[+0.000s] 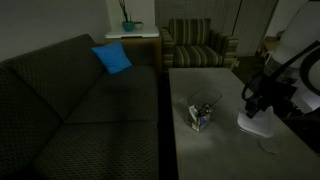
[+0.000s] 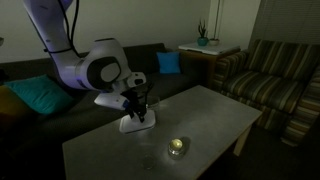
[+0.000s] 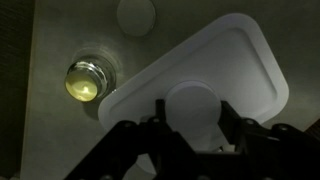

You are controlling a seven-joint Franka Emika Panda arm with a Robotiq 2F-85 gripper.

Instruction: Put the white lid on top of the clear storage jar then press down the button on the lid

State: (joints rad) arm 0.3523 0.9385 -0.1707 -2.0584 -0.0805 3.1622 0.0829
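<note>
The white lid (image 3: 235, 60) fills the wrist view, a flat rounded square with a round button in its middle. My gripper (image 3: 192, 110) has one finger on each side of that button and is shut on it. In both exterior views the gripper (image 1: 255, 100) (image 2: 137, 103) sits right over the lid (image 1: 256, 126) (image 2: 134, 124), well above the grey table. The clear storage jar (image 1: 201, 116), squarish with bluish and white contents, stands on the table beside the lid, apart from it. I cannot make the jar out in the wrist view.
A small round shiny tin (image 3: 86, 80) (image 2: 178, 146) with a yellowish inside stands close to the lid. A round white disc (image 3: 137, 14) lies beyond it. A dark sofa (image 1: 70, 100) runs along the table (image 1: 200, 155); a striped armchair (image 1: 197, 45) stands at its end.
</note>
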